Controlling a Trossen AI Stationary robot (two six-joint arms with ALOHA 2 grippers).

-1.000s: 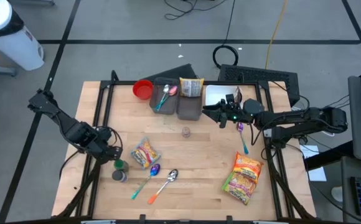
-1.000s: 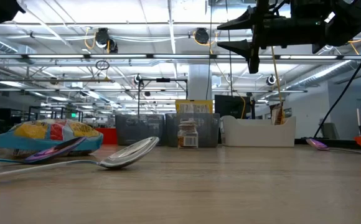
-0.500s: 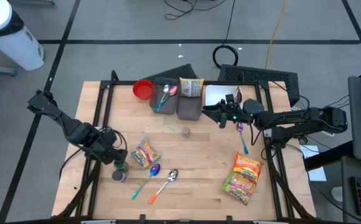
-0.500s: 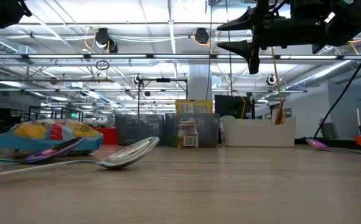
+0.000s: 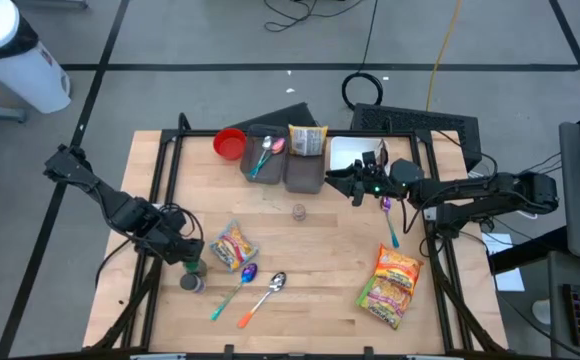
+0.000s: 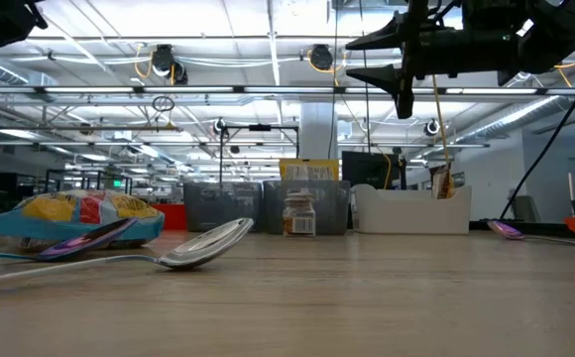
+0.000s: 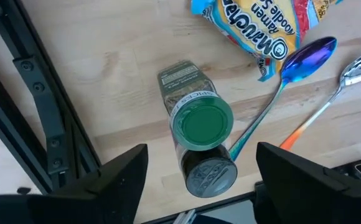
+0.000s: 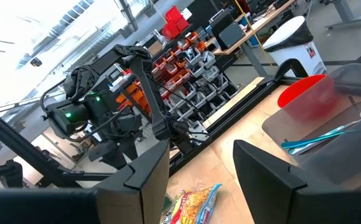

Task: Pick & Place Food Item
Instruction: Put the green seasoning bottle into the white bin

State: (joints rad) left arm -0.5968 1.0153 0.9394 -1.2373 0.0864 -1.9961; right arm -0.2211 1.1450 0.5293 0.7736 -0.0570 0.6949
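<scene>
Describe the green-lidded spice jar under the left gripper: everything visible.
The spice jar looks like clear glass or plastic with dark contents, a round green lid and a printed label. It stands upright on the wooden table near its left edge, right beside a grey-lidded jar; whether they touch is unclear. The left gripper hovers open above it.

Grey floor with dark seams is surrounding the wooden worktop; fluorescent strips are glowing among ceiling pipes, and shelving racks are lining the room.
</scene>
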